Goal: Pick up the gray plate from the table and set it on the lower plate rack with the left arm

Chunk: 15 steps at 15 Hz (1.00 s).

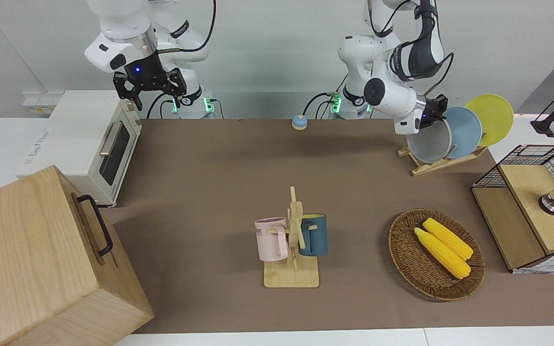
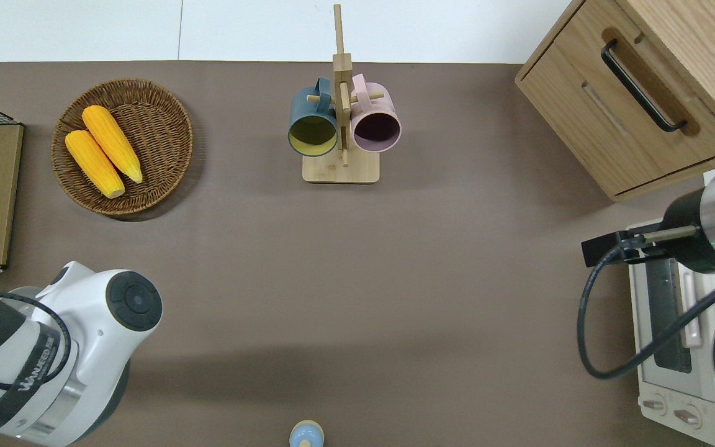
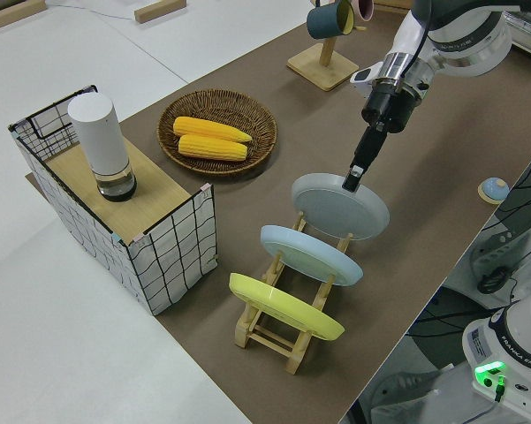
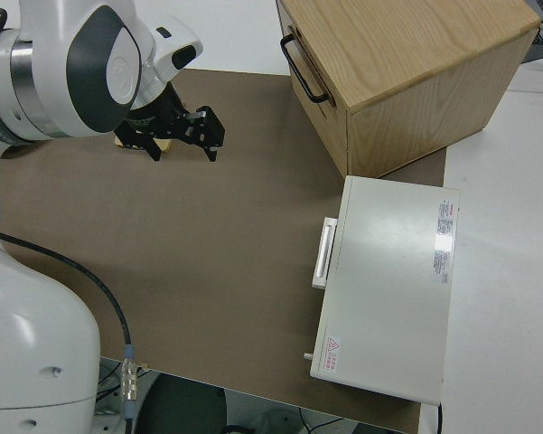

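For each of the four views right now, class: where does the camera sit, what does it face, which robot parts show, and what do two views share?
Front: across the table, facing both arms; left gripper at the gray plate.
Overhead: straight down on the mug stand; arm links and the right gripper.
Left side: raised at the left arm's end, on the lower plate rack; left gripper on the gray plate's rim.
Right side: above the parked right arm; right gripper open.
Shared: front and left side show the corn basket.
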Motion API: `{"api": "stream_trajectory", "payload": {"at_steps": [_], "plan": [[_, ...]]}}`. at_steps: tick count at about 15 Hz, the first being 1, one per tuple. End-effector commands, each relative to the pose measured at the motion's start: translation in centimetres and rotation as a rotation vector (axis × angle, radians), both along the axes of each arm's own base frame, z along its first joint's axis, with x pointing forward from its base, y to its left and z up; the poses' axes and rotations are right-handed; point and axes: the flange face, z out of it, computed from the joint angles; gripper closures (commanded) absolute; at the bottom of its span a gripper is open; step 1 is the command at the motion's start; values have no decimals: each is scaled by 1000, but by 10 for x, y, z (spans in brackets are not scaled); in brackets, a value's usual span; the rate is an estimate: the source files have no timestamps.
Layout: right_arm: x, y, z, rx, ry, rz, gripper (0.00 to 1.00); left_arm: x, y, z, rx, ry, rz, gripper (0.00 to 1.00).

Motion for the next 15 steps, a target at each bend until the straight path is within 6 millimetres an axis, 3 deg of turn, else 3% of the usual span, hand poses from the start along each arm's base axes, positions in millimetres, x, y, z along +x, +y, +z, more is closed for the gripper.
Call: {"api": "stream_trajectory", "payload": {"at_steps": [1,6,8,9,10,11,15], "plan": [[-2,-1,3,9,7,-3,11,3,-11,-22,38,-30,-9,1000],[-2,-1,3,9,7,-3,13,7,-12,-26,21,-37,-22,974],[-2,-1,3,9,7,-3,11,8,-11,-26,18,-33,-24,455],[-2,-1,3,9,7,-2,11,9,-11,-26,16,-29,-27,324],[-2,-1,3,9,7,-3,13,9,-10,-25,14,-28,-27,80],[-2,-1,3,9,7,-3,13,10,-10,-24,13,-26,-29,7],[-2,-1,3,9,7,-2,11,16,-15,-13,-8,-49,-28,5]]}}
